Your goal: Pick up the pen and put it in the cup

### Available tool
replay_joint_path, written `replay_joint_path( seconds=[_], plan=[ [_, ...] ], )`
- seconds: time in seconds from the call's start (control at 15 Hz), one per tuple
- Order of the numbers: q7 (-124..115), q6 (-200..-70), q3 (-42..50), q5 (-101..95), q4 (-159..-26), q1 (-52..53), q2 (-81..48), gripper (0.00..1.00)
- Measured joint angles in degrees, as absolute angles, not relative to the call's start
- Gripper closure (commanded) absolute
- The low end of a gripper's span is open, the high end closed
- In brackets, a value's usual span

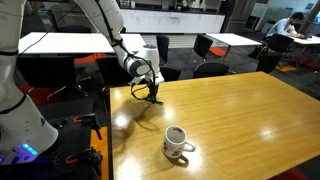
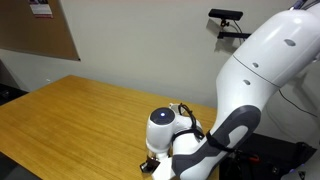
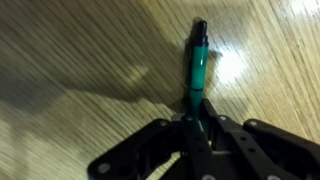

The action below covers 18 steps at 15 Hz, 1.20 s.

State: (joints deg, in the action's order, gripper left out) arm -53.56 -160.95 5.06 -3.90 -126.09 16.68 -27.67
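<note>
In the wrist view a thin dark green pen [image 3: 197, 62] sticks out from between my gripper's black fingers [image 3: 196, 122], which are shut on its lower end. Wooden table lies just beneath it. In an exterior view my gripper [image 1: 152, 97] is low over the wooden table [image 1: 240, 110] near its back left corner. The white mug [image 1: 177, 143] with dark inside and dark markings stands on the table nearer the front, well apart from the gripper. In an exterior view [image 2: 152, 163] the arm hides the mug.
The table's left edge lies close beside the gripper. Black chairs [image 1: 208, 47] and white tables [image 1: 60, 42] stand behind. A person [image 1: 285, 28] sits at the far right. A cork board [image 2: 35, 35] hangs on the wall.
</note>
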Motion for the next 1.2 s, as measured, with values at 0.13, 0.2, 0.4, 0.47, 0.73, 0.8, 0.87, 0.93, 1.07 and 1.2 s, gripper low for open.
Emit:
replay_joint_path(
  seconds=[0.13, 0.2, 0.4, 0.47, 0.73, 0.8, 0.87, 0.93, 1.07, 1.2],
  plan=[
    [-55.3, -160.9, 8.0, -5.9, -126.1, 20.1, -27.4, 0.97],
    [-56.4, -160.9, 9.3, -7.0, -126.1, 21.7, -27.1, 0.97],
    [-57.0, -160.8, 10.3, -8.6, -126.6, 23.6, -25.8, 0.97],
    [-56.5, -160.8, 9.9, -8.6, -126.8, 23.5, -25.1, 0.97],
    [-53.4, -160.2, 7.6, -8.2, -128.8, 21.4, -21.7, 0.97],
    [-52.8, -159.6, 7.2, -8.2, -129.3, 20.8, -20.7, 0.97],
    [-52.3, -158.7, 6.9, -8.3, -129.7, 20.4, -19.7, 0.97],
    [-51.9, -157.5, 6.9, -8.3, -130.2, 20.0, -18.6, 0.97],
    [-51.5, -154.8, 6.6, -8.6, -130.8, 19.3, -16.4, 0.97],
    [-51.3, -151.7, 6.4, -9.1, -131.4, 18.7, -14.0, 0.97]
  ],
)
